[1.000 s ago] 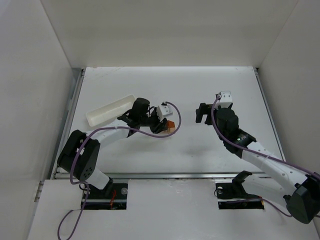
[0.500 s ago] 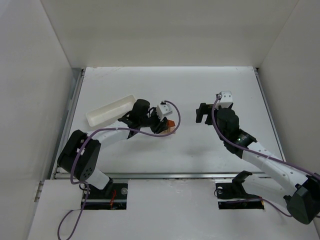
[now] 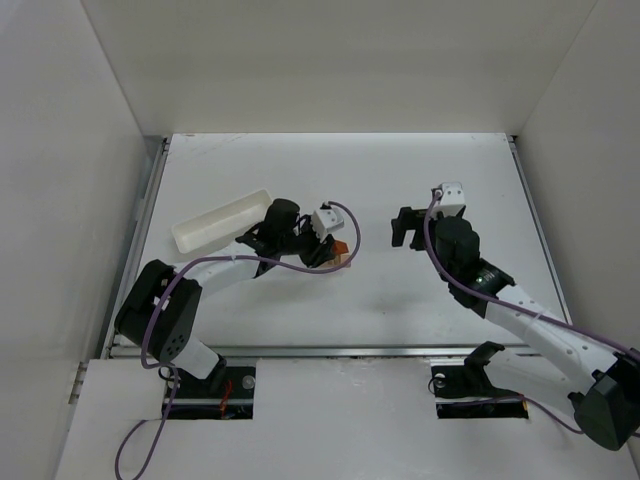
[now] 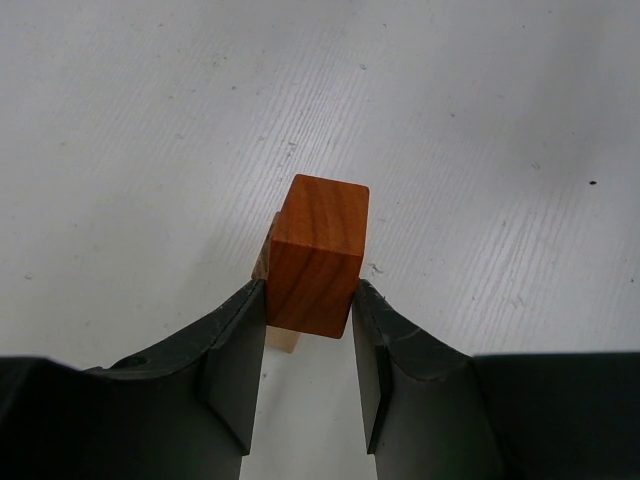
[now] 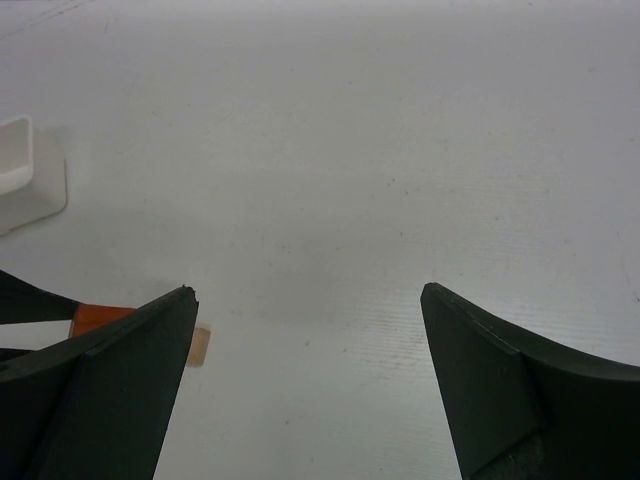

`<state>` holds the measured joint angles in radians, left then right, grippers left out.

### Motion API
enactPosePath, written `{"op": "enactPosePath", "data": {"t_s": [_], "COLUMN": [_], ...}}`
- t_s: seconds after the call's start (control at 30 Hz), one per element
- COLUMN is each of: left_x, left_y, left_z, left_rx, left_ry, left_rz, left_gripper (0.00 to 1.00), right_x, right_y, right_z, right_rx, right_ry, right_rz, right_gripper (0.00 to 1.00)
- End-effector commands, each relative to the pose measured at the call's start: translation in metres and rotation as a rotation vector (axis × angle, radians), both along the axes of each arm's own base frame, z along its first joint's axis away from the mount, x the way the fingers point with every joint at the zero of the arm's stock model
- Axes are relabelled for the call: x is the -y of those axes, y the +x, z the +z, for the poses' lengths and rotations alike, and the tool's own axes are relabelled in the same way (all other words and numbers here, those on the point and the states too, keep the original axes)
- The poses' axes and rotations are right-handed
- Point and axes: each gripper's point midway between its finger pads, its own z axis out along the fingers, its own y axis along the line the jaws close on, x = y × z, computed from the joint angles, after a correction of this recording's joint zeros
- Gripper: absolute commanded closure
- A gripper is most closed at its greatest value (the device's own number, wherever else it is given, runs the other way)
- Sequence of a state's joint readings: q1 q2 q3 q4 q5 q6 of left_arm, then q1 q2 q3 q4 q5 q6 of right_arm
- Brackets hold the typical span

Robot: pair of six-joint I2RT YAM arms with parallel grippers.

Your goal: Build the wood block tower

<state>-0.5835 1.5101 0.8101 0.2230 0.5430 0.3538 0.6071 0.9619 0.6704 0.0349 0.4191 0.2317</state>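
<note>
Left gripper (image 4: 308,305) around reddish-brown block (image 4: 318,250)

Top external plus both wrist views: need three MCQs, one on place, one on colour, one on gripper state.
1. Where does the white tray lie relative to the left gripper?
A. To its left, slightly farther from the bases
B. To its right, between the arms
C. Directly under it

2. What colour is the block between the left gripper's fingers?
A. Blue
B. White
C. Reddish-brown

3. What state is the right gripper in?
A. Shut on a block
B. Open, holding nothing
C. Shut on the tray

Answers:
1 A: the top view shows the tray left of and just beyond that gripper.
2 C: the left wrist view shows a reddish-brown block pinched between the fingers.
3 B: the right wrist view shows its fingers wide apart over bare table.
</note>
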Motion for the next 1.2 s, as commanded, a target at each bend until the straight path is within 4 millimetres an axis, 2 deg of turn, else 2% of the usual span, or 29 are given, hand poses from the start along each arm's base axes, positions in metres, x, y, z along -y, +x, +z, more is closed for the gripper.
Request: {"op": "enactPosePath", "data": {"t_s": [0.0, 0.1, 0.63, 1.17], "left_x": [0.004, 0.001, 0.006, 0.008], "left_y": [0.004, -0.002, 0.003, 0.004], "left_z": [0.015, 0.009, 0.021, 0.022], "left_rx": [0.041, 0.029, 0.078, 0.091], "left_ry": [-0.017, 0.008, 0.005, 0.006], "left_rz": [-0.010, -0.031, -0.074, -0.090], "left_gripper": [1.00, 1.00, 1.00, 1.00], "right_x": [-0.007, -0.014, -0.015, -0.017], "right_y": [0.000, -0.003, -0.005, -0.005], "right_z": [0.013, 0.017, 0.016, 0.018], "right_rx": [0.053, 0.071, 0.077, 0.086], "right_ry": [0.019, 0.032, 0.030, 0.028], "right_rz": [0.045, 0.090, 0.110, 0.120], "right_gripper": [0.00, 0.00, 0.00, 0.00]}}
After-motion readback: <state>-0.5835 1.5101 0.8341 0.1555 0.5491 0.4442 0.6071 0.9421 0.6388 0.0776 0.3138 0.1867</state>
